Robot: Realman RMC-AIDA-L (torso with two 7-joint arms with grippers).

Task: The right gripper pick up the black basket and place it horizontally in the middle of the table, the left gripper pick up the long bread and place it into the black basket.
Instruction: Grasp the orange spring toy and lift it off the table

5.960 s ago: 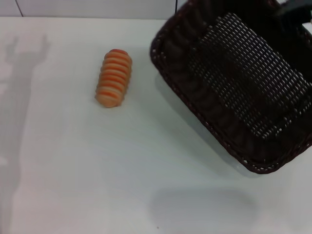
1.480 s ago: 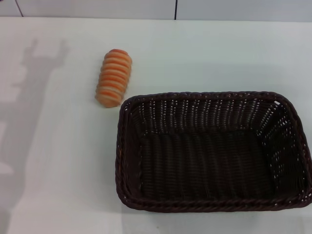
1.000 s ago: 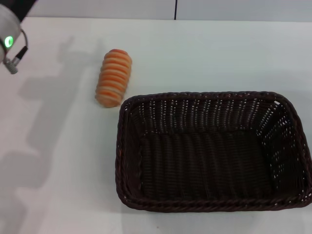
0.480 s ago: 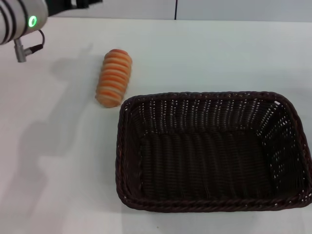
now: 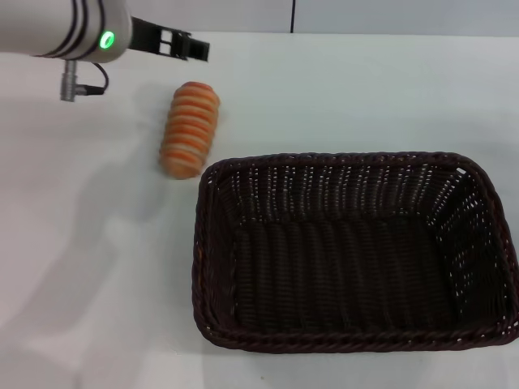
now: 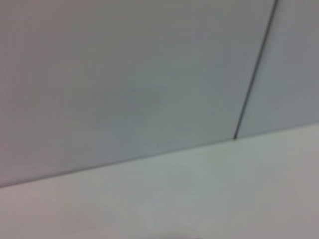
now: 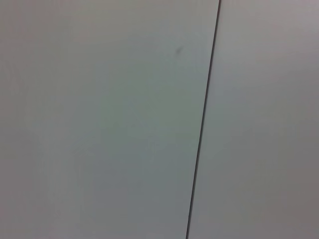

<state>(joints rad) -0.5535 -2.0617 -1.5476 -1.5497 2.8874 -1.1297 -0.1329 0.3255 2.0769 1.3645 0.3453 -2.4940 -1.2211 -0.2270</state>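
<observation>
The black basket (image 5: 212, 243) lies flat and lengthwise across the white table (image 5: 97, 267), in the head view's middle to right, with nothing inside it. The long bread (image 5: 189, 130), tan with orange ridges, rests on the table just off the basket's far left corner and close to its rim. My left gripper (image 5: 199, 50) hangs above the table just beyond the bread's far end, on a silver arm with a green light (image 5: 105, 39), and holds nothing. The right gripper is out of view.
A wall with a dark vertical seam (image 5: 293, 14) runs along the table's far edge. Bare white tabletop lies left of the basket and bread. Both wrist views show only wall panels (image 7: 99, 119), and the left one also a strip of table (image 6: 199, 199).
The basket, earlier tilted in the air at the upper right, now lies flat on the table. The left arm has come in from the far left and moved right toward the bread.
</observation>
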